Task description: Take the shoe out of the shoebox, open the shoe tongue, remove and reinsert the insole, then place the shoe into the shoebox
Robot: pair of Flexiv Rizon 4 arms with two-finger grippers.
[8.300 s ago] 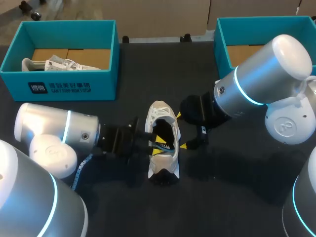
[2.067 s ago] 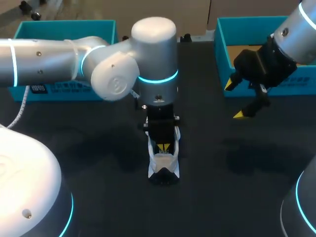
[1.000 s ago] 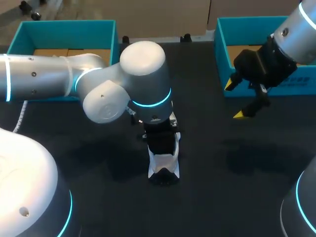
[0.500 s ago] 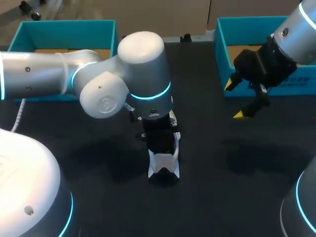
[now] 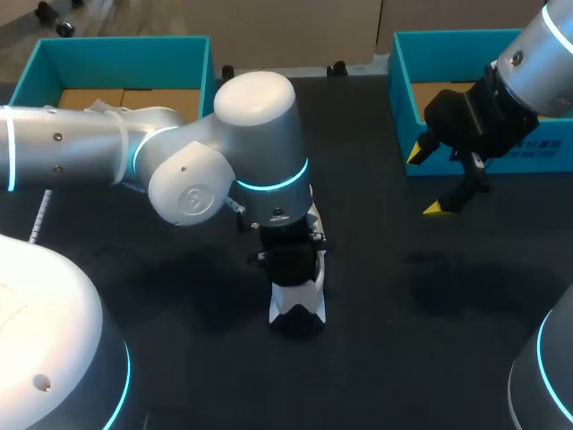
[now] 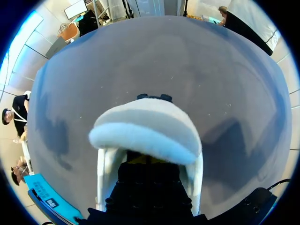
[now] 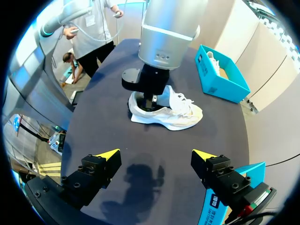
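You have even, bright overhead light on the matte black table [image 5: 430,358]. Soft shadows lie lower right of centre, below the black, yellow-tipped right gripper [image 5: 423,181], and left of the white mesh shoe [image 5: 297,300]. The glossy silver left arm [image 5: 255,103] carries a broad pale highlight; in its wrist view the tabletop glares grey.

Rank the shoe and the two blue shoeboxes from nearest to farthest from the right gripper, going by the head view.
1. Right shoebox, just beside the right gripper.
2. Shoe, mid-table.
3. Left shoebox, far left corner.
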